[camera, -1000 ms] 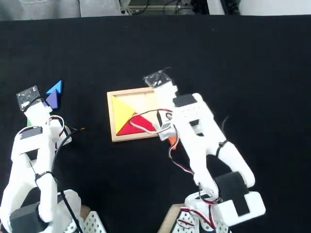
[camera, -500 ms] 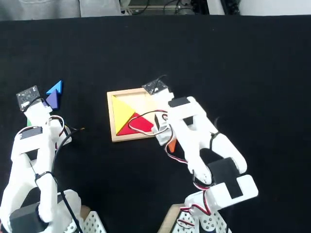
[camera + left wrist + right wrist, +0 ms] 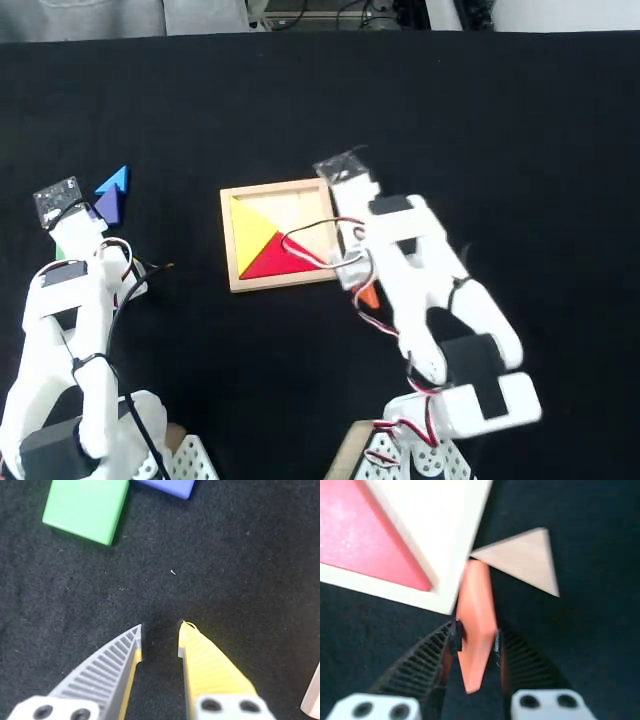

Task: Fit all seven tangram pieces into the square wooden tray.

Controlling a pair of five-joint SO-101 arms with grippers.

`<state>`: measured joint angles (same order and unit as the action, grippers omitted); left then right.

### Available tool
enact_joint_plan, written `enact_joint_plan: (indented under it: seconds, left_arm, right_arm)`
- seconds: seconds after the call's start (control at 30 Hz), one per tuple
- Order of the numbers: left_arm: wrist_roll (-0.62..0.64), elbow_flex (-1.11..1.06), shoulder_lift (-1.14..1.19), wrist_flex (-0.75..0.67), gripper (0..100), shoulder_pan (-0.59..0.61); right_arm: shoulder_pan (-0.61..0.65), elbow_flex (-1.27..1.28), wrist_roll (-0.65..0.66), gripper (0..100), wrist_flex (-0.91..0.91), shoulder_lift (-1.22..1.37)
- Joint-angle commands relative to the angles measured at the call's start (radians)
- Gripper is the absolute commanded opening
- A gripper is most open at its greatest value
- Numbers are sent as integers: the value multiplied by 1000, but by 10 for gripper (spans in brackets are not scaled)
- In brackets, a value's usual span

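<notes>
Orange piece [image 3: 475, 605], perhaps edgewise, in end effector [image 3: 474, 630]

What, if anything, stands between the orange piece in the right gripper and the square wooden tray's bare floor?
Only the raised rim of the square wooden tray: the orange tangram piece, clamped in the right gripper, stands at its outer corner. The pale wooden triangle lies beside it, outside the path.

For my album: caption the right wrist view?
Right gripper holds an orange piece at the tray's corner, beside a tan triangle.
</notes>
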<state>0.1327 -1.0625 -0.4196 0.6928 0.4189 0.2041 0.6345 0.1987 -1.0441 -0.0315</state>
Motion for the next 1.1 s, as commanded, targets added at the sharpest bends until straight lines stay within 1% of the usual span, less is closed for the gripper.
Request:
enact_joint_plan:
  seconds: [0.0, 0.1, 0.2, 0.33, 0.43, 0.6, 0.63, 0.87, 0.97, 1.07]
  left_arm:
    - [-6, 8, -3, -14, 130, 4]
    - [-6, 8, -3, -14, 130, 4]
    - [-6, 8, -3, -14, 130, 4]
    - [-6, 8, -3, -14, 130, 4]
    - [-6, 8, -3, -14, 130, 4]
    - [-6, 8, -3, -14, 130, 4]
    - [-6, 8, -3, -14, 130, 4]
    - [-6, 8, -3, -14, 130, 4]
    - [-6, 8, -3, -14, 130, 4]
    - [-6, 8, -3, -14, 130, 4]
  right_arm:
    - [-44, -31, 11, 110, -32, -91]
    - [-63, -31, 11, 110, -55, -113]
    - [-49, -27, 8, 110, -63, -113]
    - [-11, 2, 0, 110, -21, -111]
    - [-8, 35, -38, 115, 37, -111]
    - [-5, 47, -112, 243, 52, -111]
    - [0, 53, -120, 255, 55, -111]
    - [74, 51, -123, 244, 58, -111]
    - [71, 59, -123, 244, 83, -105]
    - [55, 61, -123, 244, 110, -41]
